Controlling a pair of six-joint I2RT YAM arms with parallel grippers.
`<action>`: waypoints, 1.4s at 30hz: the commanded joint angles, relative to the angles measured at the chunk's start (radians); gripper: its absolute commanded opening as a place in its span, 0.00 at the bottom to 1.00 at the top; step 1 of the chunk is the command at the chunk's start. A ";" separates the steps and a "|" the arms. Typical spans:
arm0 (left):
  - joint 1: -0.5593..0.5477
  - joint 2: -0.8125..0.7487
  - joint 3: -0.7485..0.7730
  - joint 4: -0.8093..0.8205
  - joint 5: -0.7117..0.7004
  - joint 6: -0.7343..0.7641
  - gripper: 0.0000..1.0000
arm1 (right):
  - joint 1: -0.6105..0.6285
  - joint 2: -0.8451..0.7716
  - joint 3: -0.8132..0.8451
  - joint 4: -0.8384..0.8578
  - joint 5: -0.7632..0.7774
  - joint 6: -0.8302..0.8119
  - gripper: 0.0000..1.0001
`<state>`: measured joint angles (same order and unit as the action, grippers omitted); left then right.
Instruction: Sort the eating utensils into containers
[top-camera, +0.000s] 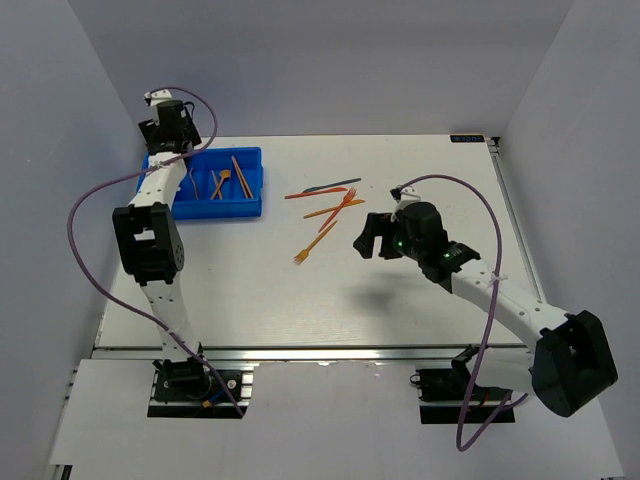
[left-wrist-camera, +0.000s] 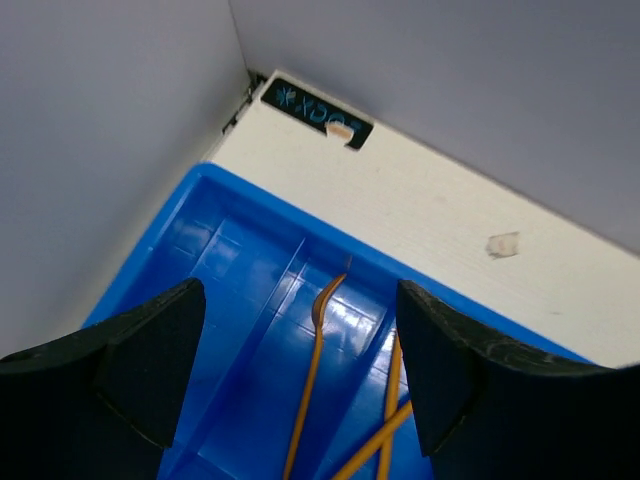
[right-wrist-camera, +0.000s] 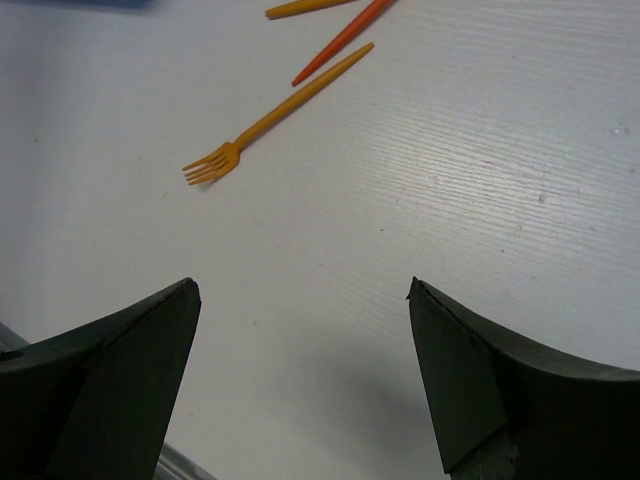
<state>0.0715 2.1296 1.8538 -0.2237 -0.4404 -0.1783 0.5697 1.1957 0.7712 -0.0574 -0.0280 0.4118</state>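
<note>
The blue tray (top-camera: 252, 182) with its containers sits at the far left of the table. My left gripper (top-camera: 168, 152) hovers open over its left end, holding nothing. In the left wrist view an orange spoon-like utensil (left-wrist-camera: 312, 375) lies in one compartment between the fingers (left-wrist-camera: 150, 355). Two crossed orange sticks (left-wrist-camera: 392, 415) lie in the compartment beside it, inside the tray (left-wrist-camera: 215, 250). Several utensils lie loose mid-table: a dark grey-blue one (top-camera: 338, 184), a red one (top-camera: 312, 193), an orange fork (top-camera: 315, 243). My right gripper (top-camera: 370, 238) stands open just right of that fork (right-wrist-camera: 270, 118).
The grey side wall stands close to the tray's left end, and the back wall runs behind it. A black label plate (left-wrist-camera: 315, 110) is fixed at the table's far left corner. The metal rail (top-camera: 300, 350) runs along the near table edge.
</note>
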 joint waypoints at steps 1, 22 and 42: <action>-0.001 -0.228 0.042 -0.017 0.023 -0.030 0.87 | -0.004 0.034 0.046 -0.005 0.072 0.008 0.89; -0.111 -1.200 -1.005 -0.230 0.197 -0.188 0.98 | 0.016 0.748 0.695 -0.162 0.382 0.156 0.50; -0.165 -1.280 -1.045 -0.263 0.169 -0.178 0.98 | 0.088 1.151 1.117 -0.415 0.497 0.240 0.36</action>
<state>-0.0891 0.8711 0.7845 -0.4934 -0.2832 -0.3634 0.6621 2.3192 1.8542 -0.4553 0.4454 0.6277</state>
